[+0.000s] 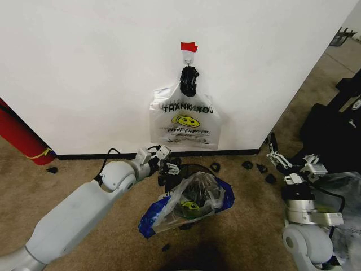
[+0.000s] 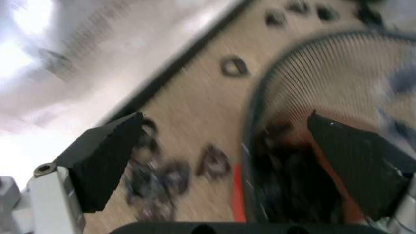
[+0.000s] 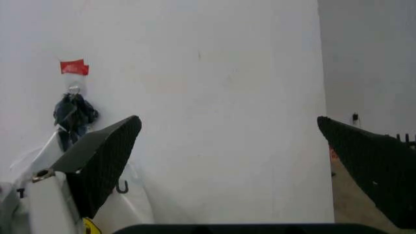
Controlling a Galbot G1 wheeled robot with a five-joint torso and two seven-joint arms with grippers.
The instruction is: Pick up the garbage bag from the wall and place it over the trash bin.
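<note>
On the carpet below the wall (image 1: pixel 84 73), we see the garbage bag (image 1: pixel 189 203), crinkly clear plastic with blue patches, draped over the trash bin (image 2: pixel 305 136), hiding most of it. Our left gripper (image 1: pixel 163 162) beside it and right gripper (image 1: pixel 282 161) both stand open.

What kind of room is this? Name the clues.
Probably an indoor test or lab room set up for a chore: carpeted floor, plain white wall with a taped hook holding a smiley bag, plus black gear at one side.
</note>
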